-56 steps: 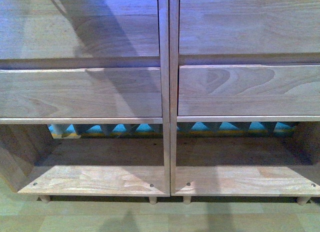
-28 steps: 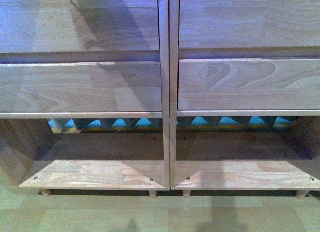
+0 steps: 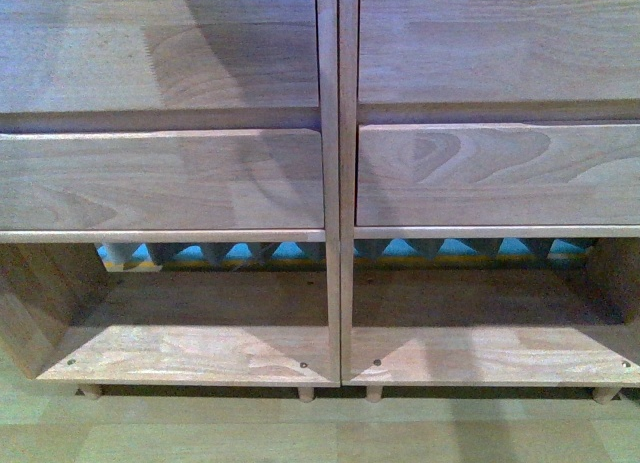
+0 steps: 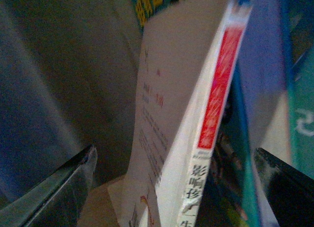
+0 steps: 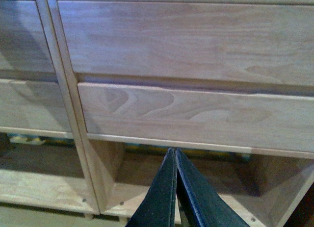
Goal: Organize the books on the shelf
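Our left fingers (image 4: 54,188) are spread around the white-spined book (image 4: 196,153), not clearly touching it. Our right fingers (image 5: 175,188) are pressed together before the shelf (image 5: 196,114).

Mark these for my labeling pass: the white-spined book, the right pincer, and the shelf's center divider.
white-spined book (image 4: 219,97): left wrist view, on the red band of its spine.
right pincer (image 5: 175,156): right wrist view, at the touching fingertips.
center divider (image 3: 337,183): front view, on the upright between the bays.
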### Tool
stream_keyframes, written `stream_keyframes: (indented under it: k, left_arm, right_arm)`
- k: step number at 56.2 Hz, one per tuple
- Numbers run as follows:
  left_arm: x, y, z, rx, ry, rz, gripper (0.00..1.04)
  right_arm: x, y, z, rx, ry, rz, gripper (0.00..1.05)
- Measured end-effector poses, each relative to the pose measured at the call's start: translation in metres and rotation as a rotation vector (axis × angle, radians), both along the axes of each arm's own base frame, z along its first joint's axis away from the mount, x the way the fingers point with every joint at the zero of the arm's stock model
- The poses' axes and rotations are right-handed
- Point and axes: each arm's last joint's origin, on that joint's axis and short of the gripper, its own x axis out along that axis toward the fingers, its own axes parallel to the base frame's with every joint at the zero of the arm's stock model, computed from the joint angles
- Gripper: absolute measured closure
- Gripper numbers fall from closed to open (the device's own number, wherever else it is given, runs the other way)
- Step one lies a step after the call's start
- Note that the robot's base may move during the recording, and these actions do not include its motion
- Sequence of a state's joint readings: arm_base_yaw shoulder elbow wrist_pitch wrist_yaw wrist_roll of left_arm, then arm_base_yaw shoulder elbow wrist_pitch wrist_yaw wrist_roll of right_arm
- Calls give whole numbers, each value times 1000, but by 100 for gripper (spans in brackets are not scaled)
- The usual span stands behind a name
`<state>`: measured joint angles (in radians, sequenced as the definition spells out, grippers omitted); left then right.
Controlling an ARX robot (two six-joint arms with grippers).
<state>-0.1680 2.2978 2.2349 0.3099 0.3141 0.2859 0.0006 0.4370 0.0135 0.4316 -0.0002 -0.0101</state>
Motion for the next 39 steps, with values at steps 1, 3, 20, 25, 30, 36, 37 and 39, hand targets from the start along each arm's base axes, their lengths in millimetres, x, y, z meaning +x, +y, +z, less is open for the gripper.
stream_keyframes:
  k: [1, 3, 20, 25, 30, 36, 37, 39]
  left_arm:
    - [-5, 1, 2, -5, -2, 0, 8]
    - [-16, 3, 5, -16, 3, -4, 7]
    - [-94, 18, -19, -41, 69, 55, 7]
    - [-135, 26, -6, -66, 15, 98, 7]
    - [-177, 35, 5, -94, -28, 138, 7]
    - [-232, 50, 6, -133, -30, 188, 7]
    - [-236, 51, 6, -136, -24, 192, 7]
    - [-253, 58, 2, -152, -1, 208, 7]
  right_arm:
    - [-1, 0, 0, 0, -1, 0, 102]
    - [-2, 0, 1, 0, -6, 0, 102]
    - [-11, 0, 1, 0, -6, 0, 102]
    - [-13, 0, 1, 0, -6, 0, 102]
    - [-14, 0, 1, 0, -6, 0, 102]
    - [-16, 0, 1, 0, -6, 0, 102]
    - [-16, 0, 1, 0, -6, 0, 102]
    - [-17, 0, 1, 0, -5, 0, 102]
